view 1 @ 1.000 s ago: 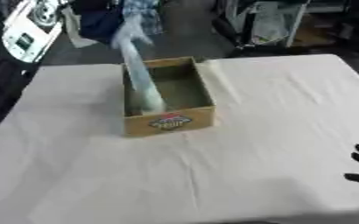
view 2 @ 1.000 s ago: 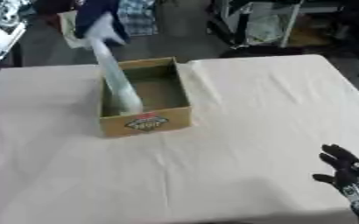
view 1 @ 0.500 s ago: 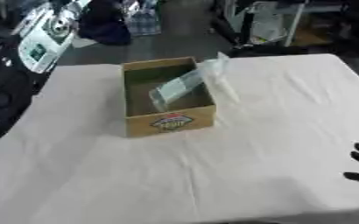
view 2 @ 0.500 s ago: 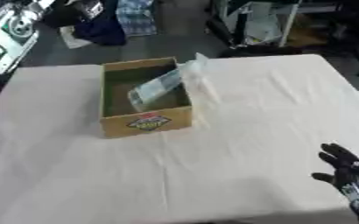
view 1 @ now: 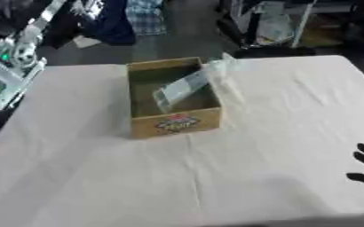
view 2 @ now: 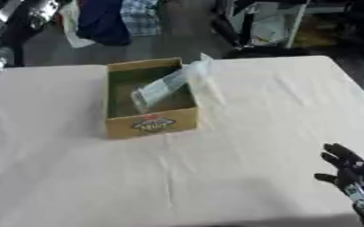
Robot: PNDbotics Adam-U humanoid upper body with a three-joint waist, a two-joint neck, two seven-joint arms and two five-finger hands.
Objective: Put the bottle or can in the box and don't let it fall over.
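A clear plastic bottle [view 1: 187,85] lies tilted in the open cardboard box [view 1: 173,125]. Its base is down inside the box and its neck leans over the right rim. The box stands on the white table, left of the middle. My right hand [view 2: 350,175] rests open near the lower right corner, fingers up, far from the box. My left arm [view 1: 10,57] shows at the upper left, drawn back past the table's edge; the hand itself is seen there too.
The white cloth-covered table [view 1: 239,168] spreads around the box. Beyond its far edge stand clothes [view 2: 115,17] and a metal frame [view 2: 278,22] on a dark floor.
The bottle was held upright over the box a second ago, then let go. It has tipped to the right and now leans on the box's right rim. The left arm has pulled away to the left.
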